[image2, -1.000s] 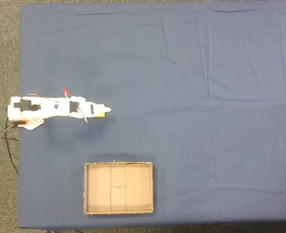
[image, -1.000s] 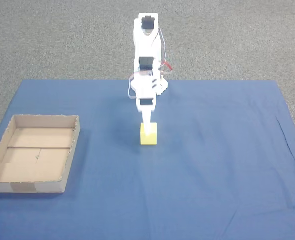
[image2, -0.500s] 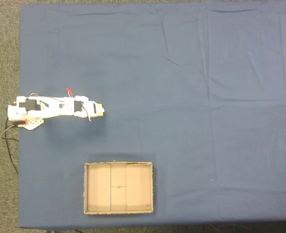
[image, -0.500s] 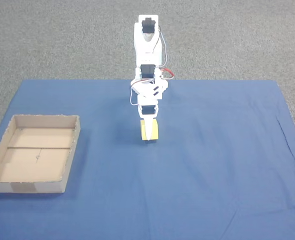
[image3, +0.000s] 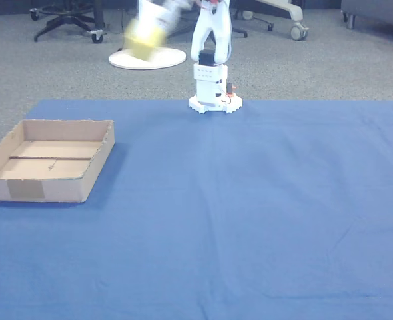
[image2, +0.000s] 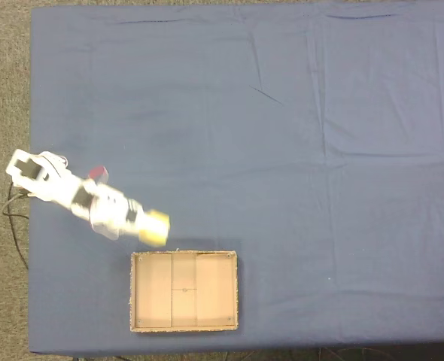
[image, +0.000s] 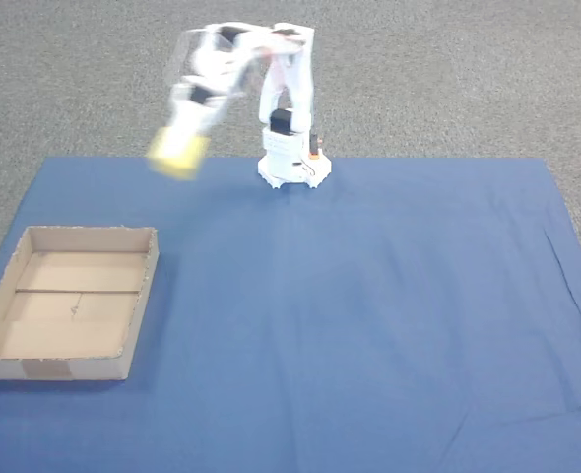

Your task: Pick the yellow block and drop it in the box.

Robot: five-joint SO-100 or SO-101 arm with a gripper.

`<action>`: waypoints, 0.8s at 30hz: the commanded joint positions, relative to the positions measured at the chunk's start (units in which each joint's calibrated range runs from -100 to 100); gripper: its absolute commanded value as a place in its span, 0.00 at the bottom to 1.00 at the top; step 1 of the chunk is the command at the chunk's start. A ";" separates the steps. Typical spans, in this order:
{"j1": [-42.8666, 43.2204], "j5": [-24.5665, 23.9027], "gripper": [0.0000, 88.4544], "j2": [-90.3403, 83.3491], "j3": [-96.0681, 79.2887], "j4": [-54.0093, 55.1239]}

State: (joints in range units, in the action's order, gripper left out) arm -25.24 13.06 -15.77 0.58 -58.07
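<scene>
Gripper was clamped on the block, blurry, up in the air near the box but not over it. Pickup looked done; what was left was getting above the box and letting go.
</scene>
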 commanded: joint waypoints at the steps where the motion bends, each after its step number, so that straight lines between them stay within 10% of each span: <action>1: -9.96 1.27 0.26 20.63 23.31 3.55; 11: -16.25 4.93 0.26 67.40 58.16 5.70; 14: -15.46 5.57 0.28 69.00 57.34 5.20; 17: -15.07 7.28 0.53 68.75 55.89 5.03; 24: -12.87 5.27 0.56 47.98 42.77 -2.16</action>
State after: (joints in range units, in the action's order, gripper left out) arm -40.29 20.10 51.24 51.58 -55.56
